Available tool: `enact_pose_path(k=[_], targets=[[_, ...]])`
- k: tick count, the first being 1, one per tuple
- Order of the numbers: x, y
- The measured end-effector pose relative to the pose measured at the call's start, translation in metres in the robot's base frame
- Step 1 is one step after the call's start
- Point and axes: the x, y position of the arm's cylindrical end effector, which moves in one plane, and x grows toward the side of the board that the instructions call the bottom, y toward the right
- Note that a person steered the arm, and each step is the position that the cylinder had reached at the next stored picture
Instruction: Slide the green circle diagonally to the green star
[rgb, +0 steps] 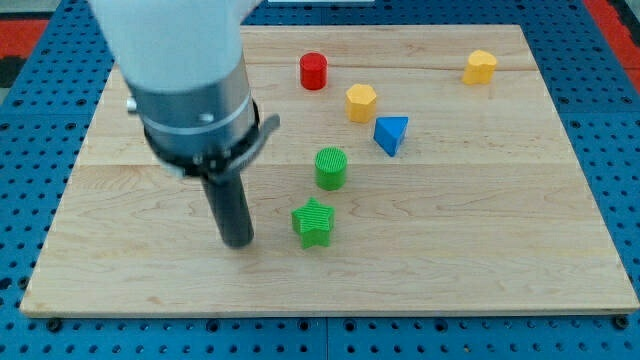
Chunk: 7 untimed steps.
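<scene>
My tip (238, 241) rested on the pale wooden desk (480, 260), towards the view's left of centre, with the thick dark rod rising from it into a grey collar and a wide white housing that filled the view's upper left. The arm carried no jaws at all, so there was nothing spread, pressed together or pinching; it ended only in that rod. The green star (314, 222) lay just to the view's right of my tip, apart from it with a strip of bare wood between them. The green circle (331, 167), a short ribbed cylinder, stood just above the star and slightly to the view's right, so that the two green blocks sat near each other on a diagonal with a narrow gap of wood showing between them. A blue block (391, 134) with a wedge-like, triangular form lay up and to the right of the green circle. Just above and to the left of that sat a yellow hexagon-like block (361, 102), near the blue one. A red cylinder (314, 71) stood farther up, towards the view's top. A second yellow block (480, 67), its shape hard to make out, lay well apart near the top right corner. The desk sat on a blue perforated surface (40, 160).
</scene>
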Motion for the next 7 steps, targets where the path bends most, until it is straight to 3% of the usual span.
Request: enact_pose_path(k=[3, 5, 7], targets=[[-0.082, 0.042], [-0.053, 0.067], [-0.081, 0.078]])
